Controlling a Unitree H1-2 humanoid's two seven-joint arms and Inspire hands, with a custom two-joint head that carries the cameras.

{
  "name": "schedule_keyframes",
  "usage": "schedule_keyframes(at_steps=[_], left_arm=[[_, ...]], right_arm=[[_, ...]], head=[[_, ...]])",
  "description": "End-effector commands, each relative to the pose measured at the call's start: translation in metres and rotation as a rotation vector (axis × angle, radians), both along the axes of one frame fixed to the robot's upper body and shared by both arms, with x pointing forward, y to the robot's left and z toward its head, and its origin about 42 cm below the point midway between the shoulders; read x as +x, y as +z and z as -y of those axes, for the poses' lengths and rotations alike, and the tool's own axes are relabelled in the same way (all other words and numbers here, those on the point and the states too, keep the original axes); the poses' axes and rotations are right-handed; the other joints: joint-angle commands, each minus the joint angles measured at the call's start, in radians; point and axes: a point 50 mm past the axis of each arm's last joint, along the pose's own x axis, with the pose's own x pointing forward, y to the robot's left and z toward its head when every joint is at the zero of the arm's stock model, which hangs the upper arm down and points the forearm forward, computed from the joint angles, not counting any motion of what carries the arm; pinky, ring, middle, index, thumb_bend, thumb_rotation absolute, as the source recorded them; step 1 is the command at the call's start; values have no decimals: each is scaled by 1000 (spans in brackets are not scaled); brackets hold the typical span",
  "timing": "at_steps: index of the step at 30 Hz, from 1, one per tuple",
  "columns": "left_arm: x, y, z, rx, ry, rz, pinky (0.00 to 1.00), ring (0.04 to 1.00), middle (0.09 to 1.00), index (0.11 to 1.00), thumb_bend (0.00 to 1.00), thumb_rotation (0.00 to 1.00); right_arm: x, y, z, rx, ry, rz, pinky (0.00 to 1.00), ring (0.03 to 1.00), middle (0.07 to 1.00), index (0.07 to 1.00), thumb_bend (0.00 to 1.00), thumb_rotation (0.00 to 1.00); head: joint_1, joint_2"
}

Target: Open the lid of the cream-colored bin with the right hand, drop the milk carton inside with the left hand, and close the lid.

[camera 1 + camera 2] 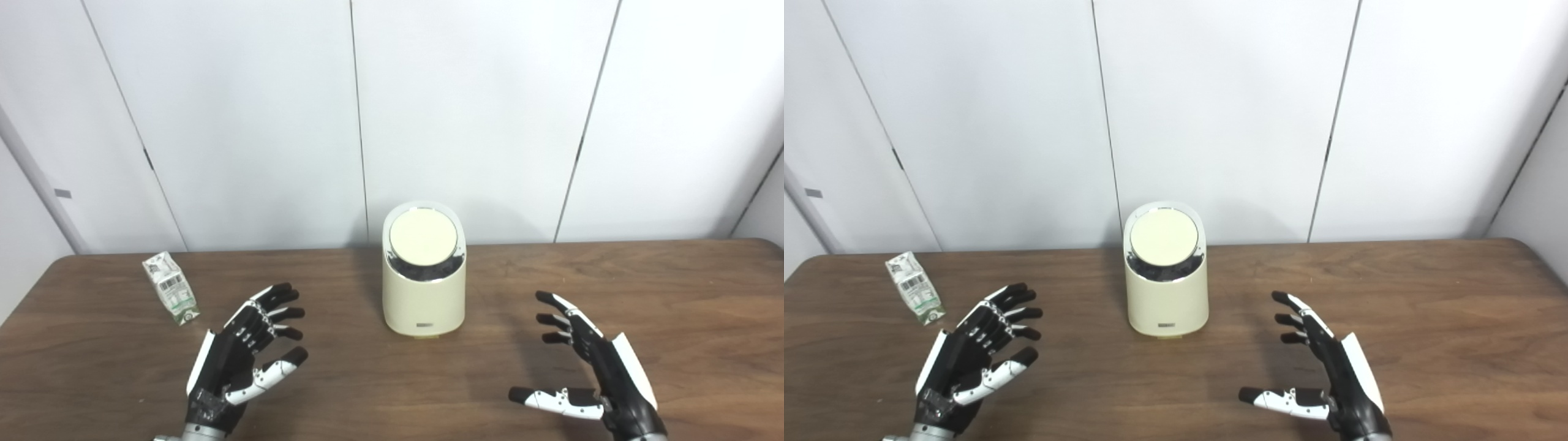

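A cream-colored bin [423,288] stands upright at the middle of the wooden table, its round lid [423,238] down inside a chrome ring. A small white and green milk carton [171,288] lies tilted on the table at the far left. My left hand [245,355] hovers open near the front, just right of and nearer than the carton, holding nothing. Over the front right of the table my right hand [588,367] is open too, fingers spread, well to the right of the bin.
The brown wooden table [674,294] runs across the whole view, its rounded back corners against a white panelled wall [478,110].
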Motion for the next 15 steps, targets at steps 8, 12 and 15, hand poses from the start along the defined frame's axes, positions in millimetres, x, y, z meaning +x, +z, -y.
schedule_keyframes(at_steps=[8, 12, 15], left_arm=[[-1, 2, 1, -7, -9, 18, 590, 730, 812, 831, 676, 126], [-2, 2, 1, 2, -5, 18, 590, 727, 810, 833, 675, 133], [-2, 2, 1, 3, -10, 21, 590, 729, 812, 837, 670, 135]], right_arm=[[3, 14, -2, 16, 14, 82, 713, 810, 900, 882, 775, 175], [3, 13, -2, 16, 17, 80, 715, 810, 900, 882, 777, 185], [3, 13, -2, 15, 17, 80, 710, 812, 898, 880, 781, 196]], head=[[-1, 3], [-2, 3], [-2, 1]])
